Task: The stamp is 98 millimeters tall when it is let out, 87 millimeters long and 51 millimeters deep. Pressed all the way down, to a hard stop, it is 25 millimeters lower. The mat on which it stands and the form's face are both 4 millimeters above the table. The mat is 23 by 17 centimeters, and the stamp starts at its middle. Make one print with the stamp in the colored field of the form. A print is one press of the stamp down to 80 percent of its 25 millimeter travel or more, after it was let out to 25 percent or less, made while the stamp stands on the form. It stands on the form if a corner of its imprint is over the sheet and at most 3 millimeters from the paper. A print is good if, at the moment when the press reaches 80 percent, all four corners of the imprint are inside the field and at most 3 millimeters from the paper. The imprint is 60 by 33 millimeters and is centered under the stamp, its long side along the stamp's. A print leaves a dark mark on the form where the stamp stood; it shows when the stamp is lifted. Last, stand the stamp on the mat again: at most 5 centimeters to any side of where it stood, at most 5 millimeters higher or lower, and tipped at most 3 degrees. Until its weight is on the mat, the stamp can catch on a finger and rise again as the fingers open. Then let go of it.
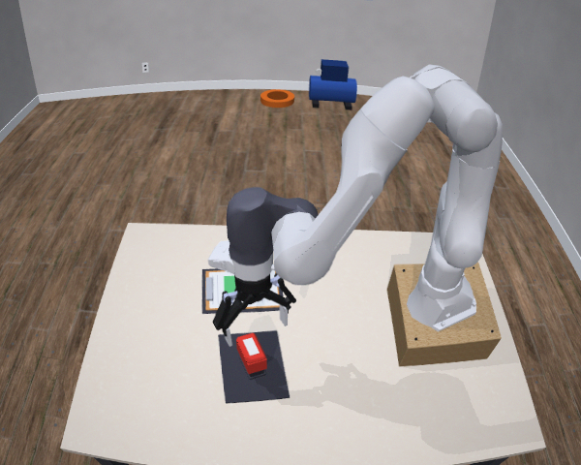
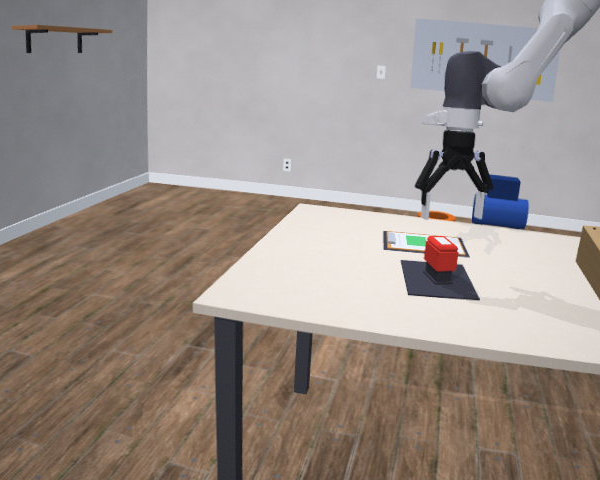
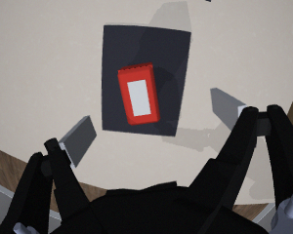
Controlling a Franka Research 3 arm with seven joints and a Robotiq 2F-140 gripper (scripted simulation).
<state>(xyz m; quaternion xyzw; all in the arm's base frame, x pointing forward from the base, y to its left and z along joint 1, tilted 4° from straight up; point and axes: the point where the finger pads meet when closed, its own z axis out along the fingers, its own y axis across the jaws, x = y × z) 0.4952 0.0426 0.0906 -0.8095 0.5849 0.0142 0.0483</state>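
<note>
The red stamp (image 1: 251,354) with a white label on top stands upright near the middle of the dark mat (image 1: 253,366). It also shows in the exterior view (image 2: 440,254) and in the wrist view (image 3: 139,97). The form (image 2: 423,242) lies on a clipboard just behind the mat, with its green field (image 2: 415,240) to the left; in the top view the wrist hides part of the form (image 1: 240,295). My gripper (image 2: 451,205) is open and empty, pointing down, well above the stamp. In the wrist view the fingers stand wide on either side of the stamp.
The arm's wooden base block (image 1: 443,315) stands on the table's right side. On the floor behind the table lie an orange ring (image 1: 277,97) and a blue compressor (image 1: 332,84). The table's edges are near the mat's front side.
</note>
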